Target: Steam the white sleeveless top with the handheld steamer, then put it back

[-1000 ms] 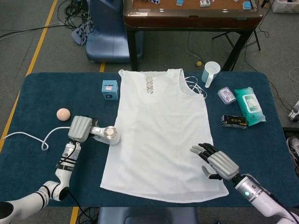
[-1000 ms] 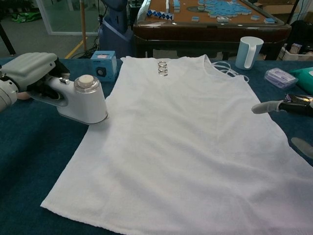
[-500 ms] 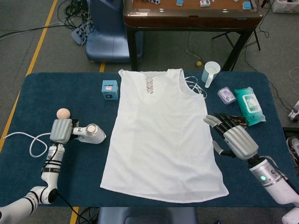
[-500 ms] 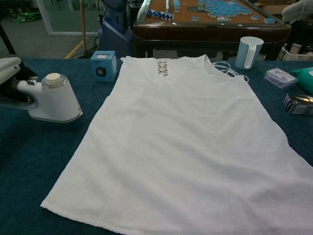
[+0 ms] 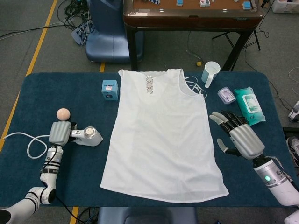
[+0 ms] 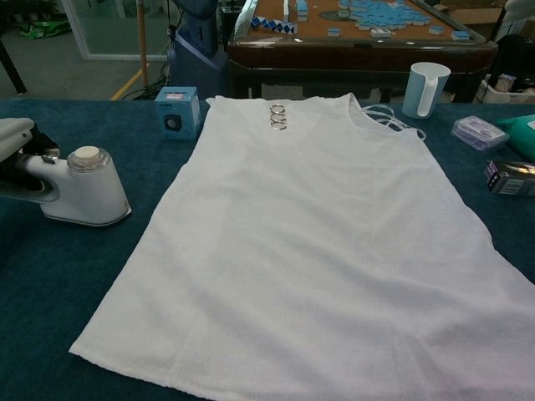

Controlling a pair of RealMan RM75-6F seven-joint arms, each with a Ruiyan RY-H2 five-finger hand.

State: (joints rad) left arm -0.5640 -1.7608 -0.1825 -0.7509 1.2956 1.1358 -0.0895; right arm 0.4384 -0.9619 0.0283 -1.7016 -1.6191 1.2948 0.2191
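Note:
The white sleeveless top lies flat in the middle of the blue table, neckline at the far side; the chest view shows the top from its hem. The white handheld steamer stands on the cloth left of the top, apart from its edge. My left hand grips its handle. In the chest view the steamer stands at far left, with only the left hand edge showing. My right hand hovers right of the top, fingers spread and holding nothing.
A blue box and a peach ball lie near the steamer, whose white cord loops at the left edge. A white cup, clear case, green wipes pack and black box sit at right.
My left hand carried the steamer leftward off the top's left edge and down onto the table. My right hand lifted off the top's lower right and moved right and farther away.

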